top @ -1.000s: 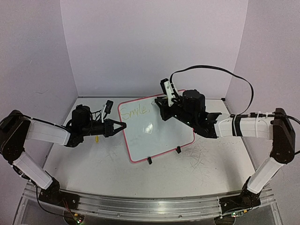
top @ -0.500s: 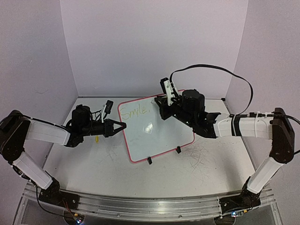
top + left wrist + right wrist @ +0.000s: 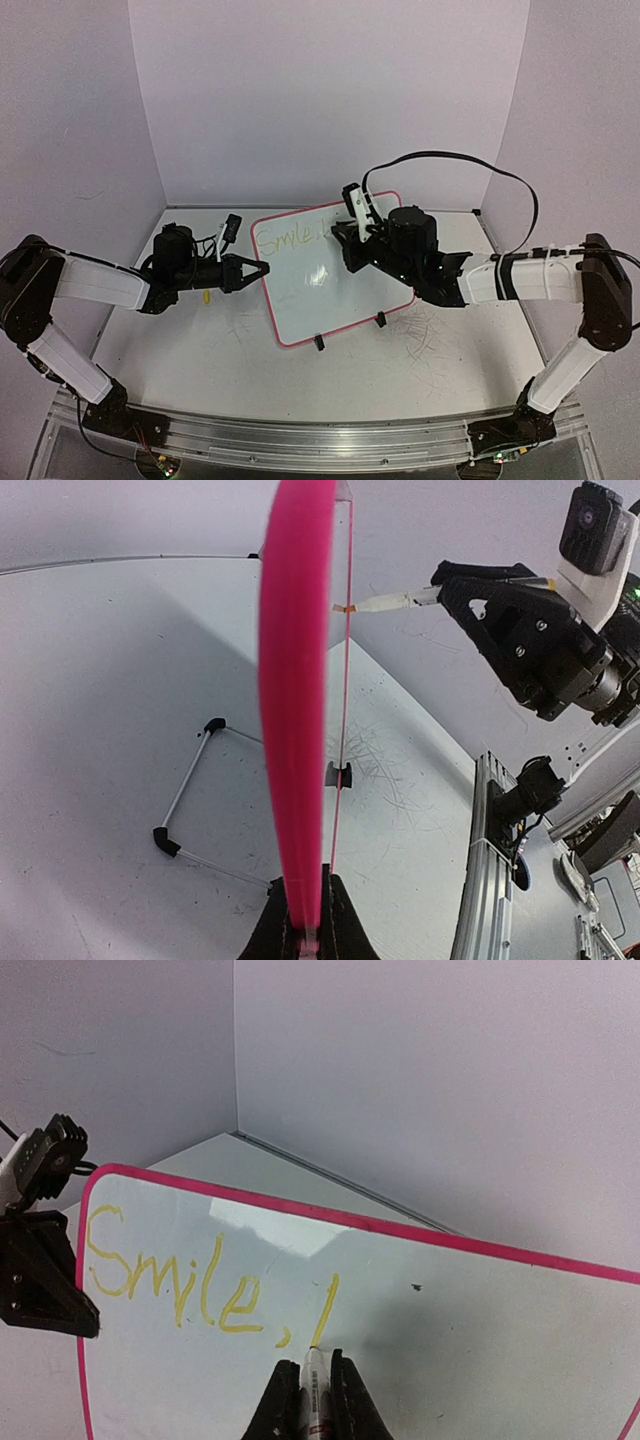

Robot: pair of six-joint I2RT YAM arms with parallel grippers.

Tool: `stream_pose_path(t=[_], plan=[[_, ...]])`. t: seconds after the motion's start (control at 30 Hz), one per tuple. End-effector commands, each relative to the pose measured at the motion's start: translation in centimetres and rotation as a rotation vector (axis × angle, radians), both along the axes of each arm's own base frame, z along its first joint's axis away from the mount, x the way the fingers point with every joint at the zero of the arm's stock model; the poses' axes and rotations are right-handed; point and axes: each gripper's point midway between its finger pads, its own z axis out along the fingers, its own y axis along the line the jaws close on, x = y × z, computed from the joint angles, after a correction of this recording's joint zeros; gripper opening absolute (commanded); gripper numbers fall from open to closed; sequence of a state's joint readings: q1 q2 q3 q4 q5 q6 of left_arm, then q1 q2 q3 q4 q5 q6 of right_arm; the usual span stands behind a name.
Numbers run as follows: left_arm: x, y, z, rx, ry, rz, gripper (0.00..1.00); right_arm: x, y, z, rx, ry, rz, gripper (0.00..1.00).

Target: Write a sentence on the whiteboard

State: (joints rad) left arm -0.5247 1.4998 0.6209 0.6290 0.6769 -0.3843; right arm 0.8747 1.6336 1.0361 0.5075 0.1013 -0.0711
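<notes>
Your whiteboard (image 3: 340,285) stands tilted on the worktop (image 3: 200,350). Your left claw (image 3: 262,269) is clamped on its left edge. Your right claw (image 3: 312,1365) pinches a marker (image 3: 316,1400), its tip on the board just right of the sentence (image 3: 170,1275), which reads "Smile," plus one stroke.

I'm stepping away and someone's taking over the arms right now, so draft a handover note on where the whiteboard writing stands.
Left pincer: shut on the pink side edge of the whiteboard, steadying it where it stands.
Right pincer: shut on a marker, tip on the board.
Done: the sentence reads "Smile," plus one yellow upright stroke starting the next word.
Left: finish that word and the rest of the line.
</notes>
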Motion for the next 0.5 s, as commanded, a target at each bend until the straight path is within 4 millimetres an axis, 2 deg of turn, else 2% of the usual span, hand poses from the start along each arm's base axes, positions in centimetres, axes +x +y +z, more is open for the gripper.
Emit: stream_pose_path(t=[0.0,0.2,0.47], plan=[[0.2,-0.2,0.2,0.033,-0.056,-0.001,0.0,-0.7,-0.8,0.5,0.032,0.013,-0.019,0.0],[0.1,-0.3,0.2,0.032,-0.052,-0.004,0.0,-0.1,-0.5,1.0,0.033,-0.002,-0.033,0.0],[0.1,-0.1,0.3,0.031,-0.055,0.001,0.0,1.1,-0.1,2.8,0.06,-0.045,-0.063,0.0]])
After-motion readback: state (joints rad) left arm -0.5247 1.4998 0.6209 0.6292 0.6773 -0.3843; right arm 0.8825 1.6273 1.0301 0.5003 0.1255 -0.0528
